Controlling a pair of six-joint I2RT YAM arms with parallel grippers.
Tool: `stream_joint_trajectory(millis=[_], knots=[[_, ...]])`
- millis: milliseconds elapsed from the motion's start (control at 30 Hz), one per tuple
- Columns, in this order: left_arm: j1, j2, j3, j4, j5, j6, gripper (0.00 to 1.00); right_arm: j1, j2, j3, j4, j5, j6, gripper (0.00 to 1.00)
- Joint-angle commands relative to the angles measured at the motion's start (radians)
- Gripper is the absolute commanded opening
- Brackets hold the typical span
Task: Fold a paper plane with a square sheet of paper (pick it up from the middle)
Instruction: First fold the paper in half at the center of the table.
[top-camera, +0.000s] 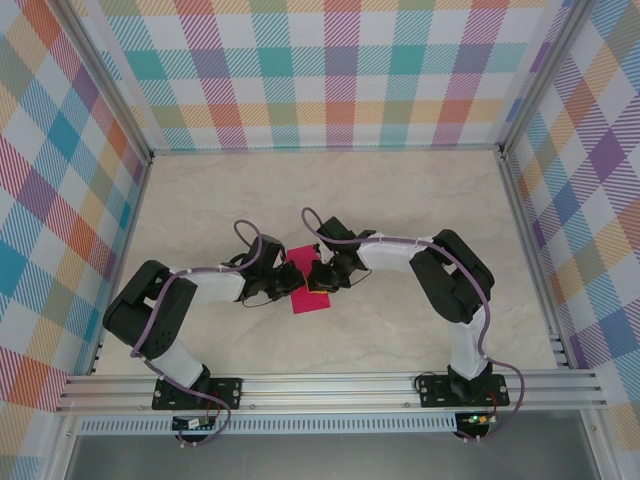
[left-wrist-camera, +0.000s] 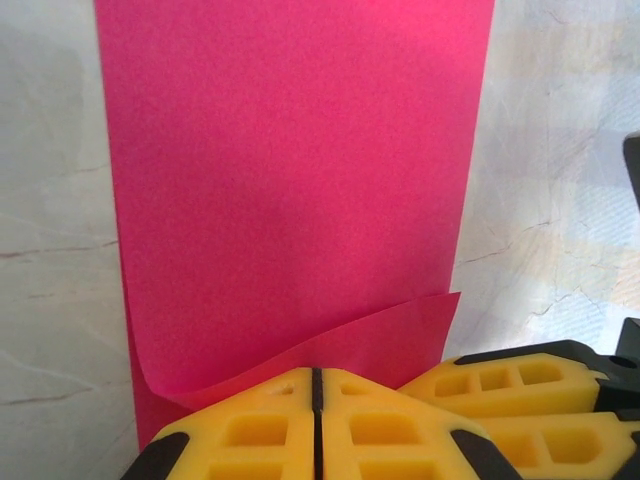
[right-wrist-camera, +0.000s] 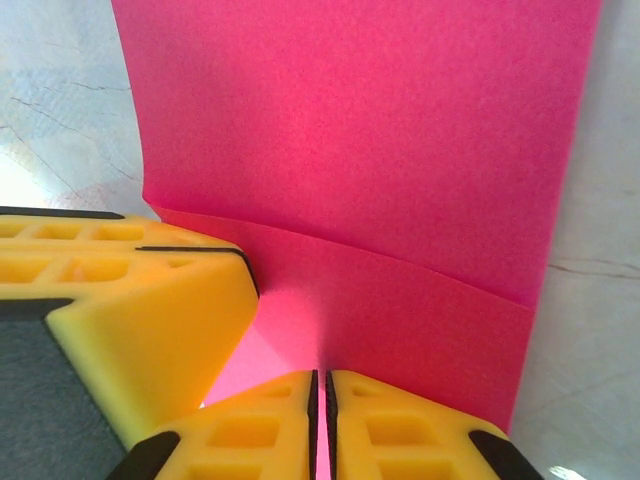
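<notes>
Arms folded inward | left claw (left-wrist-camera: 316, 374), right claw (right-wrist-camera: 321, 376) clamp sheet (left-wrist-camera: 300, 150)

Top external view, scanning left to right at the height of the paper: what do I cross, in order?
left plaid wall → left arm → pink paper → right arm → right plaid wall

1 paper sheet (top-camera: 310, 302); 2 arms: left arm (top-camera: 215, 285), right arm (top-camera: 395, 250); 1 table (top-camera: 400, 190).
</notes>
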Motion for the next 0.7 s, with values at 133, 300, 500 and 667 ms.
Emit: stream_joint_trajectory(millis=[133,300,500,667], knots=[[0.005,0.031,-0.02,-0.034,-0.023,0.013,0.07,0.008,-0.035,-0.023,0.048,-0.065,0.005,0.13],[0.007,0.03,-0.039,-0.022,-0.027,-0.018,0.07,0.015,-0.034,-0.031,0.013,-0.058,-0.015,0.13],[0.011,0.029,-0.05,-0.024,-0.038,-0.034,0.07,0.015,-0.025,-0.048,-0.029,-0.014,-0.038,0.13],[0.014,0.027,-0.055,-0.037,-0.052,-0.041,0.07,0.016,-0.051,-0.081,-0.054,-0.003,-0.061,0.13]])
